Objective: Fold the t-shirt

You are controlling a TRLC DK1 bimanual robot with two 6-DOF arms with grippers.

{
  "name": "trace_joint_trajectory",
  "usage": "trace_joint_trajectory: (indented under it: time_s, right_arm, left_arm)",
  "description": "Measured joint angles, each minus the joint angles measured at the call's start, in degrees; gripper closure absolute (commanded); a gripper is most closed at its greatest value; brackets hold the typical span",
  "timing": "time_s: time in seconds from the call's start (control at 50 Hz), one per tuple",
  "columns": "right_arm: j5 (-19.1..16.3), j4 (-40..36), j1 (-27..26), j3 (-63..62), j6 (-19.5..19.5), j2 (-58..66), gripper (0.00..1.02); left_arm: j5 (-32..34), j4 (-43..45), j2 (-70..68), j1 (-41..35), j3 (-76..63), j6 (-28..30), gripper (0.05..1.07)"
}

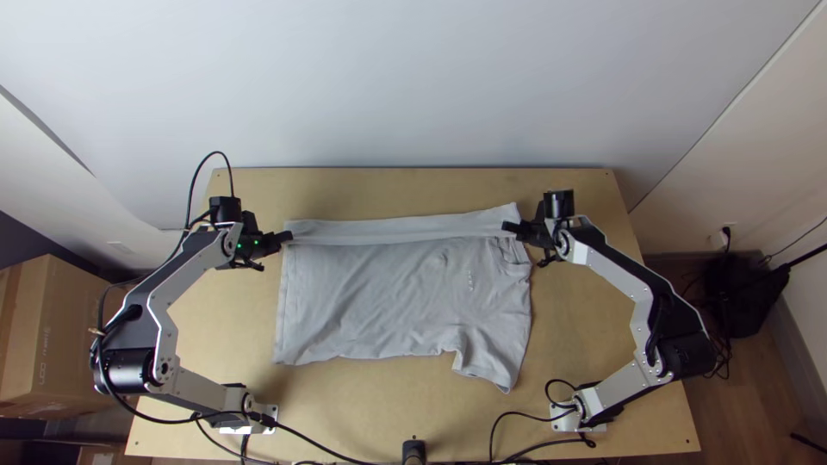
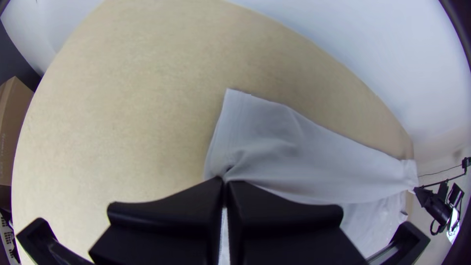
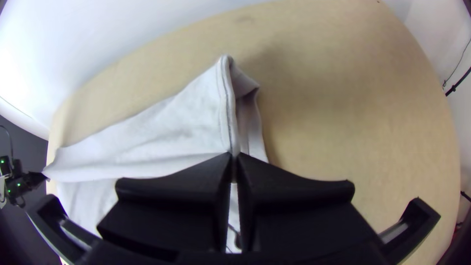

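"T-shirt (image 1: 388, 301) of pale-grey cloth: where do we have it?"

"Spread across our light wooden table (image 1: 577, 336), a strip folded over along its far side. Our flat-fingered black left gripper (image 1: 286, 237) pinches that strip's left end."

"And our matching black right gripper (image 1: 508, 228)?"

"Closed on cloth too, at the right end."

It looks like a robotics lab: two robot arms (image 1: 189, 263) mounted on a worktop (image 1: 573, 319), trailing cables (image 1: 215, 152), a cardboard box (image 1: 65, 336) nearby.
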Motion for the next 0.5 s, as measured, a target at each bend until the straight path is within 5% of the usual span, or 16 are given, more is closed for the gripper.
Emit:
trace_joint_trajectory:
  time_s: [0.06, 0.1, 0.16, 0.22, 0.24, 0.5]
  right_arm:
    - [0.2, 0.72, 0.0, -1.38, 0.02, -0.02, 0.99]
    - [0.33, 0.94, 0.0, -2.05, 0.04, -0.02, 0.84]
    - [0.42, 1.07, 0.0, -2.64, 0.07, -0.02, 0.53]
    - [0.85, 0.83, -0.09, -2.8, 0.48, -0.33, 0.41]
    - [0.87, 0.81, -0.24, -2.89, 0.87, -0.66, 0.37]
    - [-0.52, -3.58, -6.21, -4.81, 3.96, -13.53, 0.22]
  left_arm:
    - [0.0, 0.35, -0.48, 0.0, -0.9, 0.0, 1.04]
    - [0.0, 0.63, -0.63, 0.0, -1.4, 0.0, 0.98]
    - [-0.02, 0.7, -1.09, 0.0, -2.23, 0.0, 0.58]
    - [-0.04, 0.66, -1.88, 0.02, -2.89, 0.0, 0.15]
    - [-0.09, 0.63, -2.23, 0.02, -3.04, 0.04, 0.09]
    - [-0.28, 0.48, -9.2, 3.04, -3.56, 0.87, 0.1]
